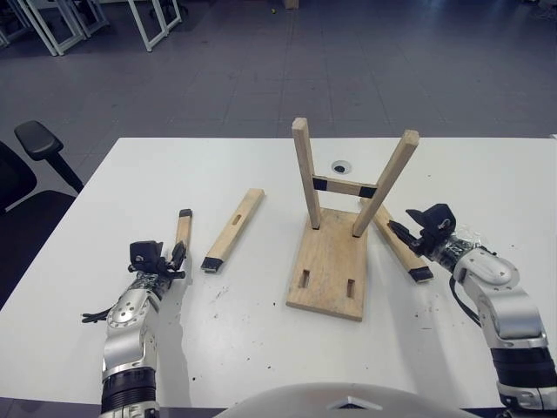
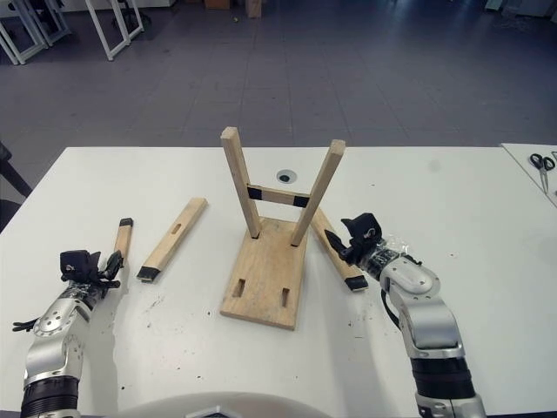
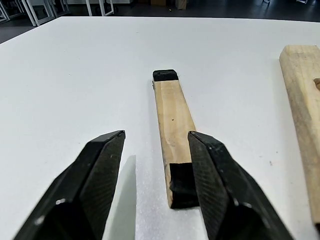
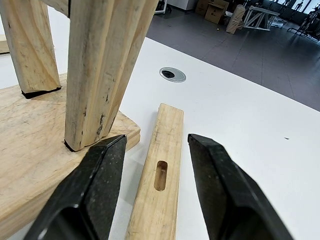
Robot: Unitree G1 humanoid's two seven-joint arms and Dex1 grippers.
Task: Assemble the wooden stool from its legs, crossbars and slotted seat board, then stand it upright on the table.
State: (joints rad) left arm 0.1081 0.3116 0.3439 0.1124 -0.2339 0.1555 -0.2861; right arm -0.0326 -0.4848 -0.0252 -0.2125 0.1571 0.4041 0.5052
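The slotted seat board [image 1: 329, 266] lies flat mid-table. Two legs [image 1: 305, 172] stand in its far slots, joined by a crossbar [image 1: 345, 186]; the two near slots are bare. A short black-tipped crossbar [image 3: 172, 115] lies at the left, its near end between the fingers of my open left gripper [image 3: 157, 136], close to one finger. A loose slotted leg [image 1: 233, 229] lies right of that crossbar. Another loose leg [image 4: 159, 175] lies along the board's right edge; my right gripper [image 4: 157, 140] stands open astride it, some way above the table.
A round cable hole [image 1: 340, 165] sits in the white table [image 1: 261, 331] behind the standing legs. A black chair [image 1: 35, 139] stands off the table's left corner. Scissors [image 2: 541, 162] lie on a neighbouring table at the right.
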